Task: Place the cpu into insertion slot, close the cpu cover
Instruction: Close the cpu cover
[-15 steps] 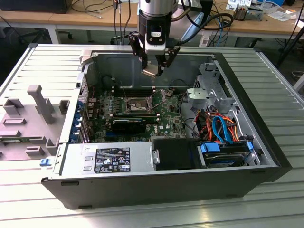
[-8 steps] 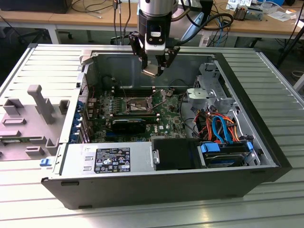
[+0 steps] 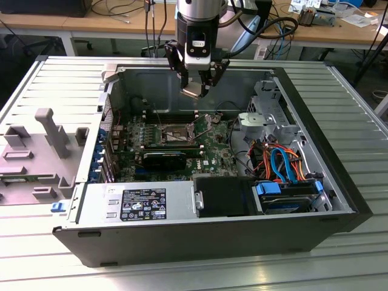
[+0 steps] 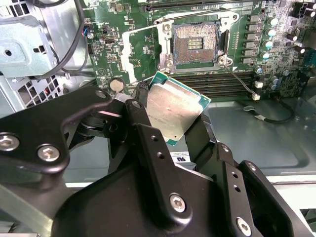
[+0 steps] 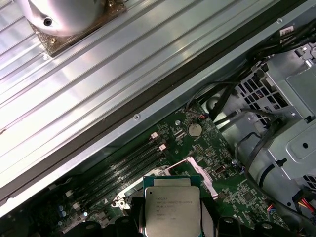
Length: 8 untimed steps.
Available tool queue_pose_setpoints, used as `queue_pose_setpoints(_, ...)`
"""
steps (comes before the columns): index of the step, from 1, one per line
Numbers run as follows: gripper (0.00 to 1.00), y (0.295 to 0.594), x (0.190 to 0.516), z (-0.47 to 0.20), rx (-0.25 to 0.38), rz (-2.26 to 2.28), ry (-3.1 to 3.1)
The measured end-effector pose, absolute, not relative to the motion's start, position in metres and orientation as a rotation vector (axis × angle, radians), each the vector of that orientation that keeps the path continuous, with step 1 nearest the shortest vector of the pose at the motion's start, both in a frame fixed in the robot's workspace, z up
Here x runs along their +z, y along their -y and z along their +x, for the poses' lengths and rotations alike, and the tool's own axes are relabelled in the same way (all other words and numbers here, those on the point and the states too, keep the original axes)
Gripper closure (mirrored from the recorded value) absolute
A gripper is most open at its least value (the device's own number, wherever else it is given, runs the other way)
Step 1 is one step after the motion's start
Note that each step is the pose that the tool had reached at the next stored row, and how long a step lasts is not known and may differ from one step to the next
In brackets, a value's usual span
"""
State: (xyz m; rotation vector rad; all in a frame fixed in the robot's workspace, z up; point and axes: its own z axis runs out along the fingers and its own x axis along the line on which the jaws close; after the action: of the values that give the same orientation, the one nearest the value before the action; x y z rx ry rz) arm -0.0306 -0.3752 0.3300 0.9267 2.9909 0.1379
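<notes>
**rigwatcher:** where's the chip at right now?

**socketsam:** the gripper (image 4: 174,118) has its fingers (image 4: 143,116) clamped on opposite edges of the cpu (image 4: 170,103); it hangs tilted in the air inside the open computer case (image 3: 339,200), near the far wall and well apart from the insertion slot (image 4: 196,43). The slot is bare, contact field showing; the cpu cover (image 3: 204,120) looks swung up just beside it, so nothing blocks the way in.

**rigwatcher:** any tips for doing this bit well?

**socketsam:** my take: level the chip before it goes down, since it sits at a slant now; square its edges to the socket rim and match the corner; come straight down, no sliding across the contacts; keep clear of the memory slots (image 4: 212,84) next door; let go only once it lies flush.

**rigwatcher:** any writing you can read?

**socketsam:** there are lines of print on the chip's lid in the first wrist view, and a black-and-white label (image 3: 143,204) on the power supply; too fine for me to make out, so I'm not quoting any of it.
</notes>
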Motion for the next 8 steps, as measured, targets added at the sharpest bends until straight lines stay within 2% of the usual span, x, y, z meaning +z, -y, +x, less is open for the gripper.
queue_pose_setpoints(8, 0.45, 0.3753, 0.33, -0.0306, 0.138, 0.937, -2.987)
